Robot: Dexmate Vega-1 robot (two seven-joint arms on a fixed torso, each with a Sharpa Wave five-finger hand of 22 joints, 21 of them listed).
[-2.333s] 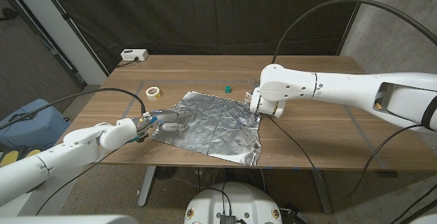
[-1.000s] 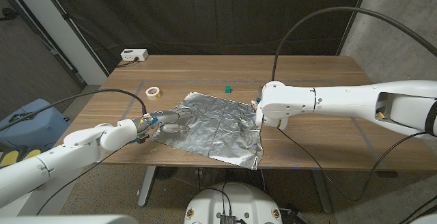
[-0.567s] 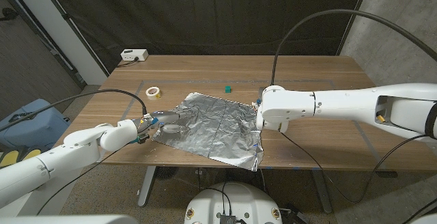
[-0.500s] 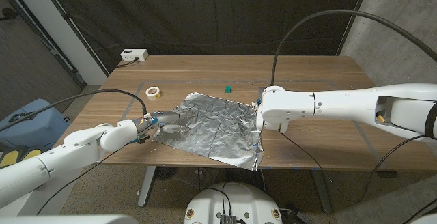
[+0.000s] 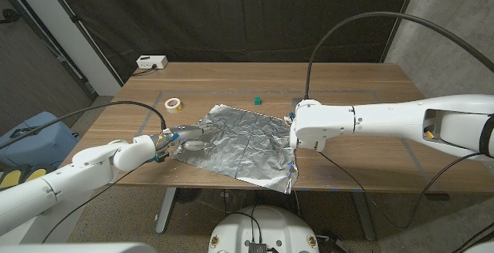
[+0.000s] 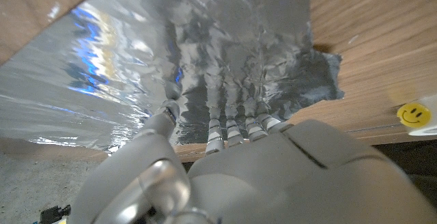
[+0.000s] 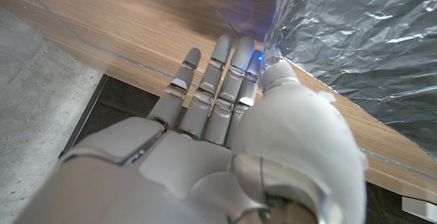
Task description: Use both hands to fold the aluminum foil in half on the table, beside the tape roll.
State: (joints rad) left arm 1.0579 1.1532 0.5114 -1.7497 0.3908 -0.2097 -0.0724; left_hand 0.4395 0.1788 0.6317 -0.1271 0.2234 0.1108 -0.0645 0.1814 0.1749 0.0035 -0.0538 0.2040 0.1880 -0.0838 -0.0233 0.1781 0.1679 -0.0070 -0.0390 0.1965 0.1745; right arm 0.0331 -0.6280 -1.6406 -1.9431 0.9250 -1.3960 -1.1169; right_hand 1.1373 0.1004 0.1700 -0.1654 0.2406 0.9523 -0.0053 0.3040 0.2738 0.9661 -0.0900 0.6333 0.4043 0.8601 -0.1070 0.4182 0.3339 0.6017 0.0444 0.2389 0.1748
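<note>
Head view: crumpled foil point(image 5: 241, 142) spread across the near middle of the table point(image 5: 363, 160), one corner sagging past the front edge. Left hand point(image 5: 187, 136) lying on the foil's left edge, fingers stretched out together over the sheet, nothing pinched as far as can be seen. Right hand point(image 5: 294, 128) at the foil's right edge, mostly hidden behind the white forearm; grip not readable from here. Tape roll point(image 5: 173, 104) on bare wood just beyond the foil's left corner, apart from it. Small green block point(image 5: 256, 99) near the foil's far edge, also apart. White power box point(image 5: 152, 62) at the far left corner. Broad open wood behind the foil and along the whole right half of the table; little room on the near side, the sheet running up to the front edge.

Left wrist view: fingers point(image 6: 225, 125) side by side, pressing down on the wrinkled foil point(image 6: 205, 60) near its ragged edge; thumb point(image 6: 167, 111) set slightly apart, also on the sheet. Yellow smiley sticker point(image 6: 412, 113) on something white beyond the edge.

Right wrist view: fingers point(image 7: 212, 80) straight and close together, reaching over the tabletop, beside the foil point(image 7: 362, 39); thumb point(image 7: 276, 74) at the foil's curled edge, touching or pinching it cannot be told.
</note>
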